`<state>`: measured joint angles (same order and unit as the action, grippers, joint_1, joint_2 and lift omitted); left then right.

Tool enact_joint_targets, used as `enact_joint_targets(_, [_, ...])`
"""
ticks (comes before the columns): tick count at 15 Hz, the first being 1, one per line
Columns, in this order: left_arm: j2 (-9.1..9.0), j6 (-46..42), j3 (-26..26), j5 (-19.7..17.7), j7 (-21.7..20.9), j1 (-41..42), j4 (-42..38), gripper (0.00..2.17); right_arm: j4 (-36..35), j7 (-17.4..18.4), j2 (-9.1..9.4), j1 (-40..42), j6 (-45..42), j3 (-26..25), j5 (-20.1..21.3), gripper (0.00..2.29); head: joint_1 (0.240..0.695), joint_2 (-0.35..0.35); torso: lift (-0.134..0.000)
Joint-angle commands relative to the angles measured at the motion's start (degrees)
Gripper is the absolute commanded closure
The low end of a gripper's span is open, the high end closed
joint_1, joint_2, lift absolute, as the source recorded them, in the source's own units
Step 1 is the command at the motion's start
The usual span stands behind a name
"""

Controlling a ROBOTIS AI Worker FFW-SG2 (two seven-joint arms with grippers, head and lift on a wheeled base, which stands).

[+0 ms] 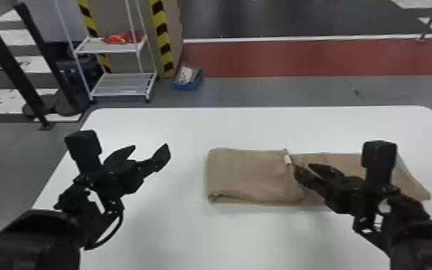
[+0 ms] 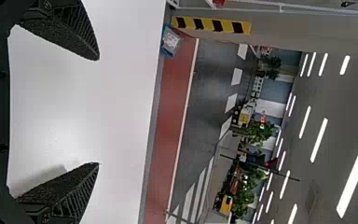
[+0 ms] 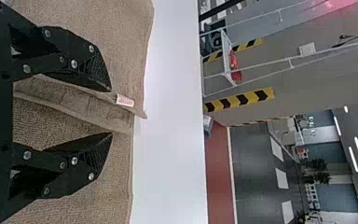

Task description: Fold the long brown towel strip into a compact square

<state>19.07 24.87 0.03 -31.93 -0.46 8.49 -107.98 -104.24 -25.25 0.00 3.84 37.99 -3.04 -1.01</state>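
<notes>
The left arm (image 1: 28, 238) comes in from the bottom left corner and angles forward and inward, its wrist over the table (image 1: 190, 125), to the left of the towel (image 1: 251, 176) and apart from it. The left gripper (image 1: 150, 146) points forward, away from the robot, fingers spread wide with nothing between them. The right arm (image 1: 427, 244) enters at the bottom right and slants forward and to the left, across the towel's right part. The right gripper (image 1: 303, 168) aims forward and slightly left at the folded edge by the white tag (image 1: 287, 159), fingers well parted, not clamped on anything; whether they touch the cloth I cannot tell. The towel lies flat right of the table's middle, its left part folded over into a thicker stack, its right part running on beneath the right arm.
</notes>
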Motion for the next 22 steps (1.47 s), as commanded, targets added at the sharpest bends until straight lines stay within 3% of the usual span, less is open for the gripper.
enact_joint_targets(1, [0.09, -0.12, 1.29, -0.32, -0.25, 1.01, -0.74, 0.08, 2.46, 0.11, 0.05, -1.91, 2.58, 1.19, 0.39, 0.71, 0.695, 0.088, -0.124])
enact_joint_targets(10, [0.27, 0.05, 2.52, -0.85, -1.30, 2.85, -2.32, 0.09, 2.82, 0.38, 0.05, -2.43, 4.34, 2.95, 0.74, 0.82, 0.695, 0.134, -0.124])
enact_joint_targets(11, [0.18, 0.05, 2.52, -0.85, -1.39, 3.03, -2.67, 0.09, 1.32, 0.46, 0.05, -1.56, 4.16, 2.86, 0.30, 0.69, 0.695, 0.133, -0.124])
enact_joint_targets(12, [0.18, 0.05, 2.52, -0.85, -1.39, 3.03, -2.85, 0.09, -0.44, 1.17, 0.05, -0.59, 3.63, 2.77, -0.57, 0.29, 0.695, 0.133, -0.124])
enact_joint_targets(15, [0.18, 0.23, 2.17, -0.85, -1.39, 3.29, -3.02, 0.09, -1.40, 1.25, 0.05, -0.76, 5.22, 2.86, -0.22, 0.24, 0.695, 0.131, -0.124])
enact_joint_targets(22, [0.18, 0.23, 2.43, -0.85, -1.56, 4.08, -3.73, 0.10, 0.27, 1.25, 0.05, -2.87, 6.80, 3.39, 1.27, 0.83, 0.695, 0.124, -0.124])
